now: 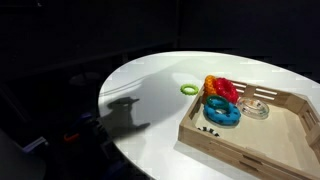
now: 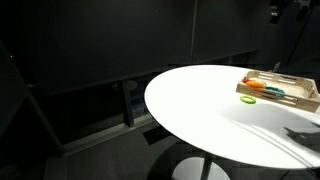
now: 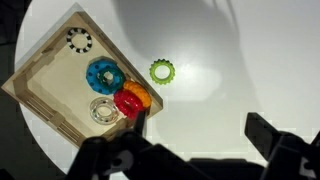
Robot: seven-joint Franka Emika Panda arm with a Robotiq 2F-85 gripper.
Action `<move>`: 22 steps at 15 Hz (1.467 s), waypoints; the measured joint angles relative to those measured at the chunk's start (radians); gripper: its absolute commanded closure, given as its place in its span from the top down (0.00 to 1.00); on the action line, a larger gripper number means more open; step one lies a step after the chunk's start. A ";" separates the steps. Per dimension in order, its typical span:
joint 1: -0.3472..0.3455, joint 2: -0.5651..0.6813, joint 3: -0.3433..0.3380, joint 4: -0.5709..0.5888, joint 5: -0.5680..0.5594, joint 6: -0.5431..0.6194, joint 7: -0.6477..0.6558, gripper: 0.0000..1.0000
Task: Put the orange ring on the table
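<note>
The orange ring (image 3: 141, 91) leans on the rim of a light wooden tray (image 3: 45, 80), partly under the red ring (image 3: 127, 104). In an exterior view the orange ring (image 1: 211, 83) sits at the tray's far corner beside the red ring (image 1: 226, 91). The round white table (image 3: 220, 60) shows in both exterior views (image 1: 150, 120) (image 2: 200, 110). My gripper (image 3: 200, 128) is open and empty, high above the bare table top, to the right of the rings. Its left finger appears close to the red ring.
A small green ring (image 3: 161, 71) lies on the table just outside the tray (image 1: 188, 89). In the tray lie a blue ring (image 3: 103, 74), a clear ring (image 3: 103, 110) and a black-and-white striped ring (image 3: 78, 39). The table edge curves at the left.
</note>
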 measured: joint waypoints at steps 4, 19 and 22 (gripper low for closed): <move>-0.009 0.068 -0.029 -0.013 0.000 0.114 0.000 1.00; -0.012 0.252 -0.074 -0.038 -0.003 0.244 0.004 1.00; -0.012 0.262 -0.075 -0.038 -0.059 0.248 0.055 1.00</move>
